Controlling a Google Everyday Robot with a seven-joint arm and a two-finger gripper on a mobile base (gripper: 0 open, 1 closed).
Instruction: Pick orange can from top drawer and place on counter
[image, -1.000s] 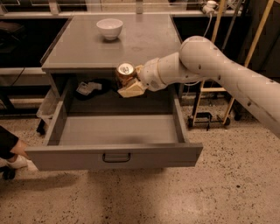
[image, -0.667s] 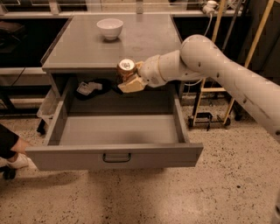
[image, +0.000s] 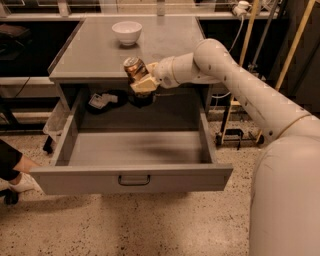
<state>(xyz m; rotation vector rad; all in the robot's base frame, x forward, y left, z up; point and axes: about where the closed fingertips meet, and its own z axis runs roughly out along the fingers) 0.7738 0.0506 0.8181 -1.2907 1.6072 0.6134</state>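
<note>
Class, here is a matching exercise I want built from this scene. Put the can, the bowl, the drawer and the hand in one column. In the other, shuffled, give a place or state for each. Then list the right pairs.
Things
1. can
2. bowl
3. drawer
4. hand

Places or states
A. pulled out, open
B. shut on the can, at the front edge of the counter
C. standing on the counter, near its back
D. held up off every surface

Pairs: 1-D, 2-C, 3-A, 4-B

Bowl (image: 127, 32) on counter (image: 95, 57), tool (image: 140, 80) over edge
</note>
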